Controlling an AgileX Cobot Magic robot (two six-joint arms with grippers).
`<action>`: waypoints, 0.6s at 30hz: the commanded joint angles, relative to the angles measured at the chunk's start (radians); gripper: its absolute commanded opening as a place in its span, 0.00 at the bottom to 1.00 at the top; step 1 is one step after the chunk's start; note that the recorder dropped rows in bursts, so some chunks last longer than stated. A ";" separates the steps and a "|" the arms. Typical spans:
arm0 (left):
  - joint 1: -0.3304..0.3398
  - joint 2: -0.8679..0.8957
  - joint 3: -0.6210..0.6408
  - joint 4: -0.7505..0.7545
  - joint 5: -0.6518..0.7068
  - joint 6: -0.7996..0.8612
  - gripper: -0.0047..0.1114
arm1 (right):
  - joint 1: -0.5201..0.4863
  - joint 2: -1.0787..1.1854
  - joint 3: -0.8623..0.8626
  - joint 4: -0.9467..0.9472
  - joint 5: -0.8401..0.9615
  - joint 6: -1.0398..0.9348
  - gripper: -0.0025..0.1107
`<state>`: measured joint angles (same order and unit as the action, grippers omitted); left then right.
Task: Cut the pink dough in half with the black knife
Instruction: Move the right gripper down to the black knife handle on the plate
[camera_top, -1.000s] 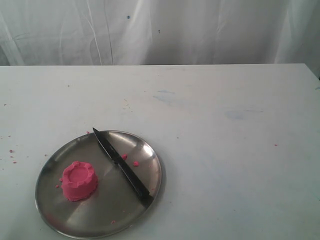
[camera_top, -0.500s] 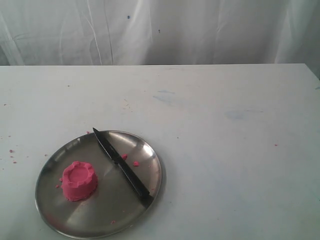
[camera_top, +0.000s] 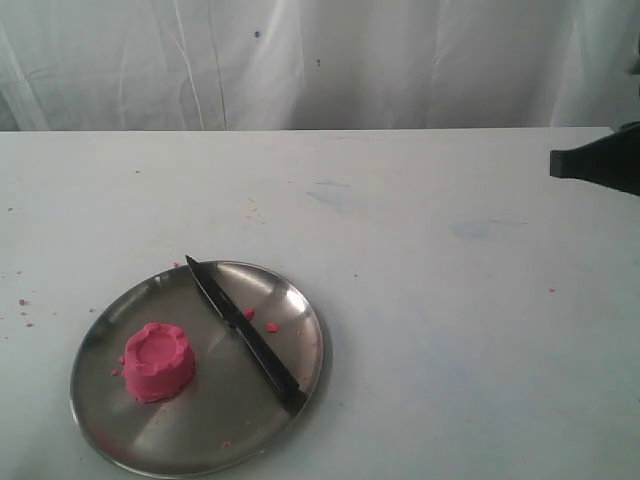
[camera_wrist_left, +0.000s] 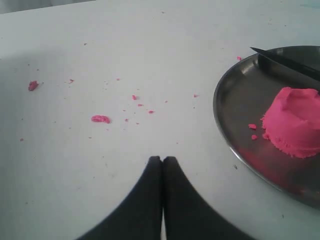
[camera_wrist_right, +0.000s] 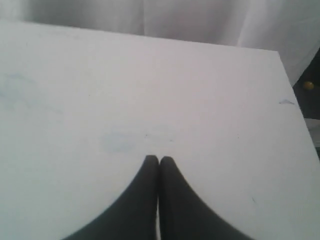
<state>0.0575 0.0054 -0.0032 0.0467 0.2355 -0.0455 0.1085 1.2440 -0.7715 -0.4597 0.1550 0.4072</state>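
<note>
Table: white table (camera_top: 450, 330); steel plate (camera_top: 215, 410) near its front-left corner.
Dough: pink dough (camera_top: 158, 362) on plate's left; soft, light, squashable.
Knife: black knife (camera_top: 243, 334) across plate's right; stiff, slim; grasp handle, probably the near-rim end.
Claws: left gripper (camera_wrist_left: 162, 160) and right gripper (camera_wrist_right: 159, 159) pinched together, empty.

You see a wide white tabletop (camera_top: 450, 330). A round shiny steel plate (camera_wrist_left: 227, 125) lies on it, near your left gripper (camera_wrist_left: 162, 159), ahead and to one side. Small bright pink crumbs (camera_wrist_left: 100, 119) are scattered on the table ahead of that gripper's tips.
</note>
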 joint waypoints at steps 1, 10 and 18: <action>0.001 -0.005 0.003 -0.005 -0.003 -0.002 0.04 | 0.134 0.010 -0.098 0.012 0.242 -0.124 0.02; 0.001 -0.005 0.003 -0.005 -0.003 -0.002 0.04 | 0.313 0.154 -0.215 0.510 0.546 -0.602 0.02; 0.001 -0.005 0.003 -0.005 -0.003 -0.002 0.04 | 0.397 0.338 -0.256 1.225 0.636 -1.238 0.02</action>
<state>0.0575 0.0054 -0.0032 0.0467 0.2355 -0.0455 0.4835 1.5483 -1.0196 0.5981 0.7913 -0.6707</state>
